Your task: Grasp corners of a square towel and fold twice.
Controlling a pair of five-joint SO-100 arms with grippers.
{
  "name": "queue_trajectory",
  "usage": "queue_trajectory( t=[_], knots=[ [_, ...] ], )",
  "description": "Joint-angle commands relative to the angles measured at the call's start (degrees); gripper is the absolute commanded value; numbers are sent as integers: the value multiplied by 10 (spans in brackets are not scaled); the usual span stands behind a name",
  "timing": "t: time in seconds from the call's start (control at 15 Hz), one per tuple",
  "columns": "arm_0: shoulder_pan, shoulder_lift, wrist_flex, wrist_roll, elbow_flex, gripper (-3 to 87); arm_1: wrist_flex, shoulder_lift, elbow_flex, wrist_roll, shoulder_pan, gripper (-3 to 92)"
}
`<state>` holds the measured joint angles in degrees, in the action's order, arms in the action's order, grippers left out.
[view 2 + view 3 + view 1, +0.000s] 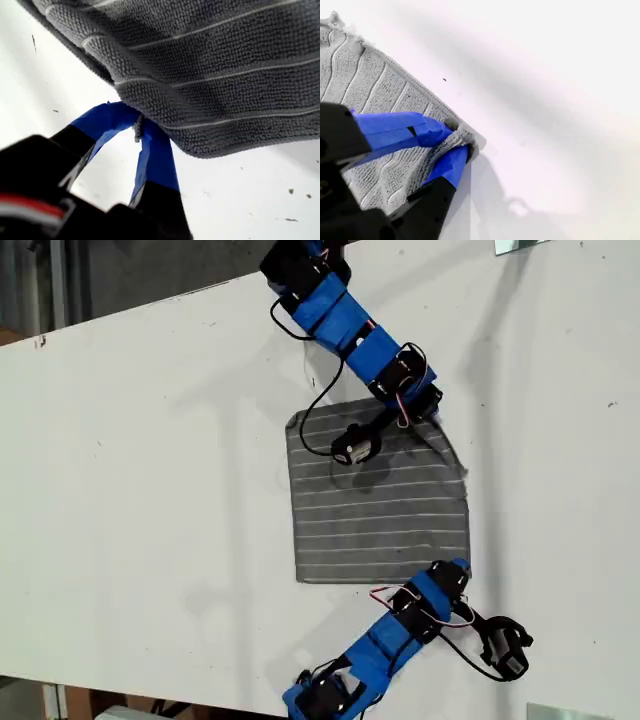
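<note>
Both claws pinch towel (380, 505) corners: first gripper (139, 131), second gripper (454, 145). Lift them together, evenly.

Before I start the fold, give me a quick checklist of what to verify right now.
1. My first gripper shut on the towel: ok.
2. First grip exactly on a corner: cannot tell.
3. My second gripper shut on a corner: ok.
4. Towel raised off the table at my first gripper: ok.
5. Rest of towel flat: ok.
6. Black cable free of the towel: cannot tell.
</note>
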<state>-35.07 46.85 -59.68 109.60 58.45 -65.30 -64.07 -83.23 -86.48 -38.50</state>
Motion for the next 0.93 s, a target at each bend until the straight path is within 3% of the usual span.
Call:
queue_trajectory(
  t=[0.0, 0.2, 0.4, 0.87],
  knots=[
    [22, 9, -49, 44, -23, -3, 4, -10, 33, 6, 2, -1],
    [20, 17, -144, 62, -84, -4, -13, -11, 51, 6, 4, -1],
    [20, 57, -200, 64, -95, -4, -52, -33, 74, 6, 6, -1],
    [45, 108, -239, 15, -115, -4, -127, -93, 103, 11, 32, -1]
  ],
)
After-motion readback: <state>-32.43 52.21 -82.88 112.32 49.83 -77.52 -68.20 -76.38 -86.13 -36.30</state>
